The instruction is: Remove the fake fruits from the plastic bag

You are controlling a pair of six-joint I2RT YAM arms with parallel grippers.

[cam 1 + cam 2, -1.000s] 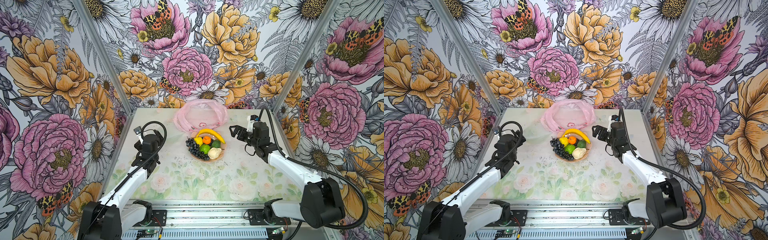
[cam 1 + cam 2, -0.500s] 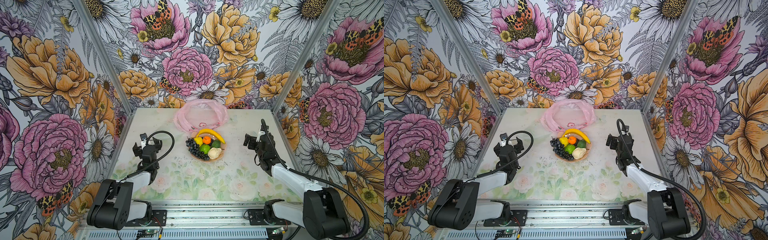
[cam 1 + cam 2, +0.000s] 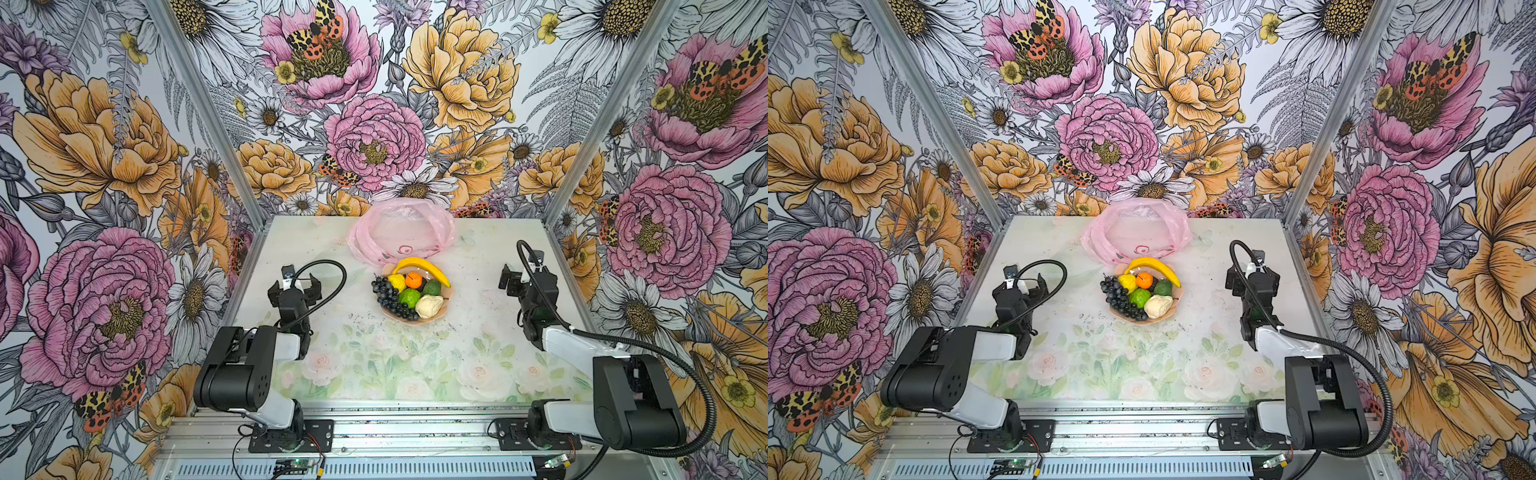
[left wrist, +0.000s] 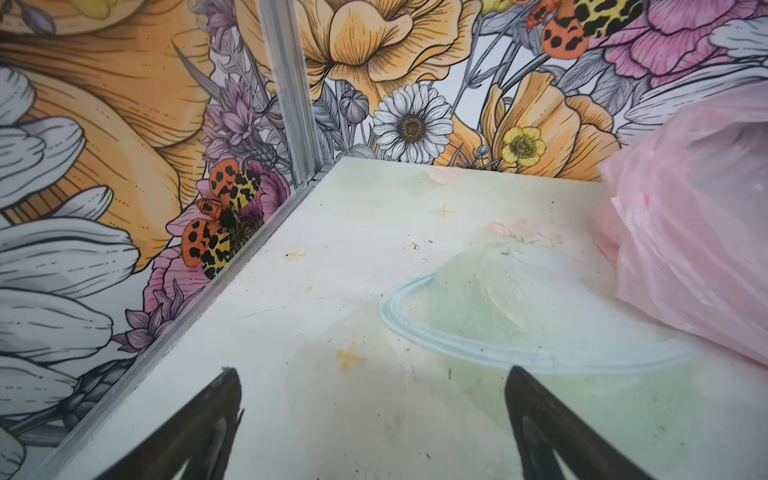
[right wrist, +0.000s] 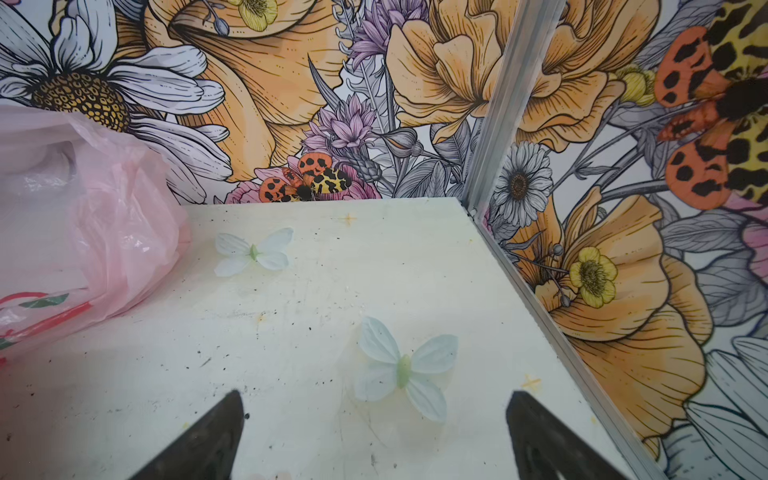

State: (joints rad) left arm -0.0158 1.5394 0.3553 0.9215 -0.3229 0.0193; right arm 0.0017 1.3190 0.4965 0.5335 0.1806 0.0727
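Observation:
The pink translucent plastic bag point(image 3: 401, 232) point(image 3: 1136, 232) lies crumpled at the back middle of the table, its mouth gaping. The fake fruits sit outside it in a peach bowl point(image 3: 446, 296) just in front: banana point(image 3: 422, 266), grapes point(image 3: 388, 297), lemon point(image 3: 397, 282), orange point(image 3: 413, 280), avocado point(image 3: 432, 287), lime point(image 3: 409, 297) and a cream lumpy piece point(image 3: 429, 305). My left gripper point(image 3: 295, 284) point(image 4: 372, 374) is open and empty, left of the bowl. My right gripper point(image 3: 521, 278) point(image 5: 374, 395) is open and empty, right of the bowl. Each wrist view shows an edge of the bag point(image 4: 685, 228) point(image 5: 83, 232).
The floral walls and metal corner posts point(image 4: 291, 104) point(image 5: 498, 104) close the table on three sides. Printed butterflies point(image 5: 401, 370) mark the tabletop by the right gripper. Both arm bases stand on the front rail point(image 3: 374, 432).
Both arms have dipped a little and folded with their elbows raised, the right gripper moving right, away from the bowl. The grippers stayed open and empty. Bag and fruits have not moved.

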